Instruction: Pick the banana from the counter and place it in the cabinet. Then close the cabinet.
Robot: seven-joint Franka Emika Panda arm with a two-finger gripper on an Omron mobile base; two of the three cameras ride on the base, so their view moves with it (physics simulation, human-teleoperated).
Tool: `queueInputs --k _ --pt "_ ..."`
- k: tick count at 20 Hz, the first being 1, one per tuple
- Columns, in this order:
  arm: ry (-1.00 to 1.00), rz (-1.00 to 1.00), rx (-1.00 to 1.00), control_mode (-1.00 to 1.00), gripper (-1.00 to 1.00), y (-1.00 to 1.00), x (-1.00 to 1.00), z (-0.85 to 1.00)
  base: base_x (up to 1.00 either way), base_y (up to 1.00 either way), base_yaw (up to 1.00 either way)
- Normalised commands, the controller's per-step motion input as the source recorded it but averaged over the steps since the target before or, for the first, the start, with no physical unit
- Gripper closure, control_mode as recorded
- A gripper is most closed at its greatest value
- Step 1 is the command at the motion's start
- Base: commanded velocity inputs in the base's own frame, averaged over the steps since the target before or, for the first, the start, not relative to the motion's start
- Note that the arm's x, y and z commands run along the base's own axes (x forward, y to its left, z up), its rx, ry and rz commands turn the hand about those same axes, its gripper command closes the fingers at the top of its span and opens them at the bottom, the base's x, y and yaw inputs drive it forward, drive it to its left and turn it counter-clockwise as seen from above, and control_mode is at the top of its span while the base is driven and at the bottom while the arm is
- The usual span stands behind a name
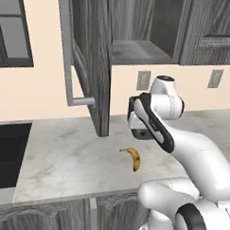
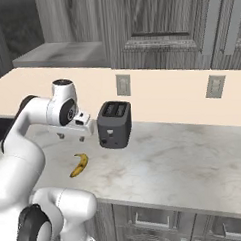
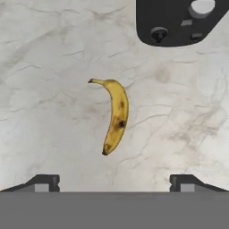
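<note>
Flat on counter (image 3: 53,53), banana (image 3: 115,116) lengthwise toward end effector (image 3: 114,182).

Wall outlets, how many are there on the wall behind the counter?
2: one outlet above the toaster, another outlet farther right along the same wall. The arm or cabinet door may hide others.

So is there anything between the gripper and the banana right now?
Nothing visible. In the hand view the open gripper looks down at the banana, which lies alone on bare counter. The toaster sits off to one side, apart from the banana.
</note>
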Motion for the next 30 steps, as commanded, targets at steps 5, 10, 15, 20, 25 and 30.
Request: queueInputs --k 5,10,15,20,25,30 --pt "0.1 -0.06 0.0 -1.0 -1.0 0.24 0.28 -0.51 0.0 0.0 0.0" --pt "0.0 -0.04 0.0 -1.0 -1.0 0.08 0.06 -0.51 0.0 0.0 0.0" --pt "0.0 -0.01 0.0 -1.0 -1.0 0.0 0.0 -0.51 0.0 0.0 0.0" --pt "-0.01 0.0 0.0 -1.0 -1.0 0.0 0.0 -0.45 0.0 0.0 0.0" --pt "-0.03 0.0 0.0 -1.0 -1.0 -0.02 0.0 -0.42 0.0 0.0 0.0" --pt "-0.01 0.0 0.01 -1.0 -1.0 -0.12 0.11 -0.3 0.0 0.0 0.0"
